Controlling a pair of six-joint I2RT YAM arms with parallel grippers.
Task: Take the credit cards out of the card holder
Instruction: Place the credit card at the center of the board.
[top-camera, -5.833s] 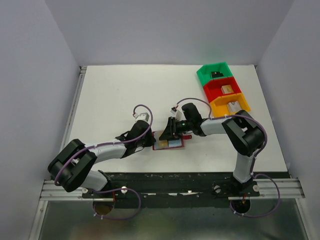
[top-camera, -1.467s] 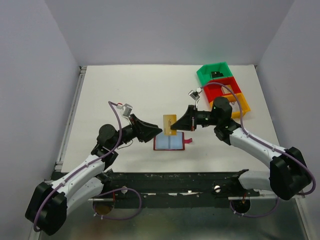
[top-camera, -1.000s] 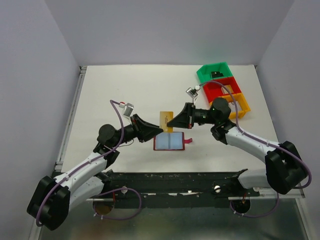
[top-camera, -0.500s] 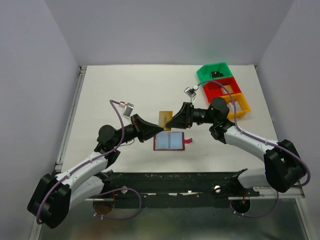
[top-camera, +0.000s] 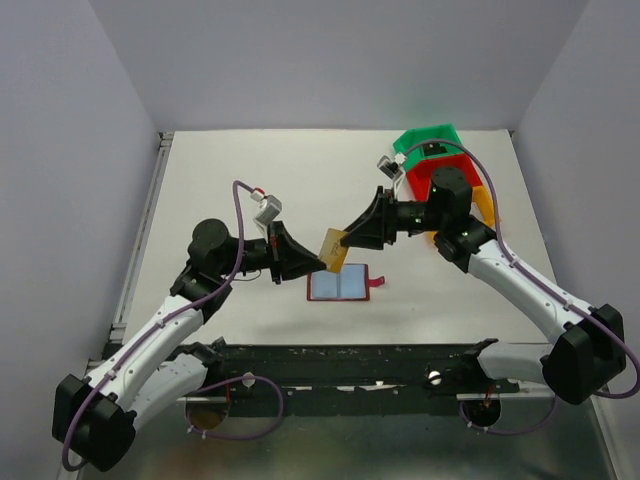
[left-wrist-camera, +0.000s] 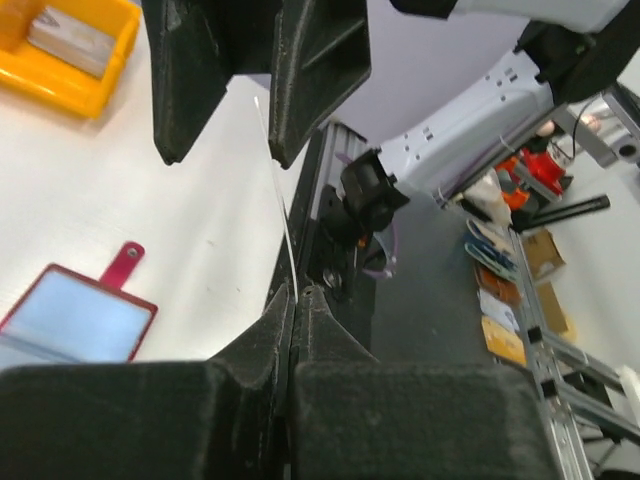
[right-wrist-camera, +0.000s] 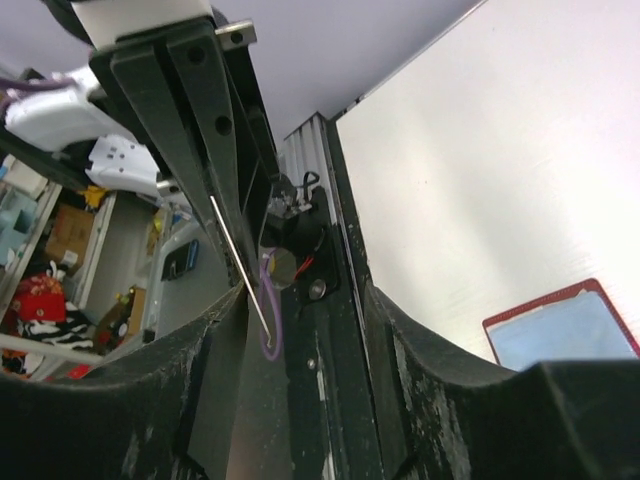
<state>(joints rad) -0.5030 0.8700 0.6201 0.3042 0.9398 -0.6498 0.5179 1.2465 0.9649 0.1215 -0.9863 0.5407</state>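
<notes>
Since half a second ago the gold card (top-camera: 334, 250) has passed from the right claw (top-camera: 352, 236) to the left claw (top-camera: 320, 262). It now hangs a little lower and nearer to the card holder (top-camera: 340, 285) than before. The card is in the air, high above the card holder, tilted and not touching it.

The left claw is pressed together on the end of the card nearest to it. In the left wrist view its fingertips (left-wrist-camera: 268, 335) meet on the lower end of the card (left-wrist-camera: 278, 200), which shows there only as a thin pale line. The right claw stands with its fingers apart, and the other end of the card runs up into the gap between them. In the right wrist view the card (right-wrist-camera: 240, 265) is again seen by its edge, held between the dark fingers of the left claw.

The card holder lies open and flat on the white table (top-camera: 230, 190). Its light blue lining faces up, and its red snap tab (top-camera: 377, 281) points to the right. Well apart from the card holder, behind it and to the right, stand the green bin (top-camera: 420, 143), the red bin (top-camera: 425, 180) and the orange bin (top-camera: 486, 207) in a row. The right arm hides part of the orange bin.
</notes>
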